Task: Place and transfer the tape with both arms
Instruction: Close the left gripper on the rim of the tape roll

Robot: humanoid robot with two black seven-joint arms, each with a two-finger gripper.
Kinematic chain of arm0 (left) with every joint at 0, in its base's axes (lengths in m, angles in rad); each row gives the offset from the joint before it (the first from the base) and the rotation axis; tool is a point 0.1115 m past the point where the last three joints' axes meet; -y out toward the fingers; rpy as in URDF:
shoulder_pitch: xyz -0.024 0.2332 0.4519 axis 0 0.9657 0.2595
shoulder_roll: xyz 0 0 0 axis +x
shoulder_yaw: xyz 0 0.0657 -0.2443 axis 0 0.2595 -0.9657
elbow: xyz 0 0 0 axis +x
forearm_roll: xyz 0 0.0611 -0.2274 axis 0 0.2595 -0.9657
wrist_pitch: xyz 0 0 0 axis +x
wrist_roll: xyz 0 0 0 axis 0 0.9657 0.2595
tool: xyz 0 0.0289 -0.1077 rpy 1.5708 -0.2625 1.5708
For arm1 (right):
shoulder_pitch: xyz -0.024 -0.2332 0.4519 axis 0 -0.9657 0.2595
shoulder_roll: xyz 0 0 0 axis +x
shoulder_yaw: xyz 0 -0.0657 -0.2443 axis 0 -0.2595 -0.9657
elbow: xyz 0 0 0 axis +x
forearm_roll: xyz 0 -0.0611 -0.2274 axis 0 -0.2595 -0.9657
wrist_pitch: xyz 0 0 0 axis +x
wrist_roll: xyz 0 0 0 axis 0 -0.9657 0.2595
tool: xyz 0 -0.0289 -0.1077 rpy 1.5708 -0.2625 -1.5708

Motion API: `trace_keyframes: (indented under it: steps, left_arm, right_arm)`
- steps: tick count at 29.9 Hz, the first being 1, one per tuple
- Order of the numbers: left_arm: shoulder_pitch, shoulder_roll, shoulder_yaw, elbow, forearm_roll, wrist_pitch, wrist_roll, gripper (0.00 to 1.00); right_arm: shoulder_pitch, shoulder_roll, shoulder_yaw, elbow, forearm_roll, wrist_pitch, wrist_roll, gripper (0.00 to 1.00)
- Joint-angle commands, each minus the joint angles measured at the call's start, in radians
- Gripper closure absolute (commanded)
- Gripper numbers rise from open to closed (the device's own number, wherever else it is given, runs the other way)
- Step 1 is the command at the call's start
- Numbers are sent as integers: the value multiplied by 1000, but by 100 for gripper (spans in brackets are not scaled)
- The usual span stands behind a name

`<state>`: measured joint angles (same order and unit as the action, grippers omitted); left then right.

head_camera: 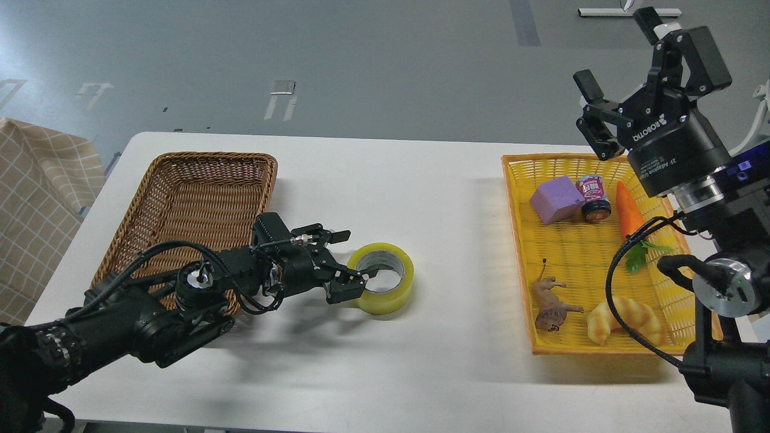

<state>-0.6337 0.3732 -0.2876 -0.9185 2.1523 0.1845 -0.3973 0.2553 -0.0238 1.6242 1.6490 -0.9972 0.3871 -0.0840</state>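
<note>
The tape [394,293], a yellow translucent roll with a grey-white core, lies flat on the white table [421,192] near the middle. My left gripper [356,255] reaches in low from the left and is open. Its fingers stand on either side of the roll's left wall, the near fingertip [363,275] at the core hole and the far one outside the rim. I cannot tell whether they touch it. My right gripper [637,60] is open and empty, raised high above the far corner of the yellow basket [517,240].
A brown wicker basket [180,198] sits at the left, behind my left arm. The yellow basket holds a purple block [556,200], a small jar [594,198], a toy carrot [628,210], an animal figure [550,300] and a croissant toy [622,322].
</note>
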Motion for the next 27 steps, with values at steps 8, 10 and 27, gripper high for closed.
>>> trace_keyframes:
  steps: [8,10,27]
  left_arm:
    - [-14,-2,24,27,0,-2,8,20]
    - [-15,-5,24,27,1,-2,9,25]
    - [-23,-8,56,29,-5,-3,25,76]
  right_arm:
    - [-28,-1,0,2,0,0,1,0]
    - [-31,1,0,0,0,-2,1,0]
    - [-54,2,-3,-8,-1,-20,1,0]
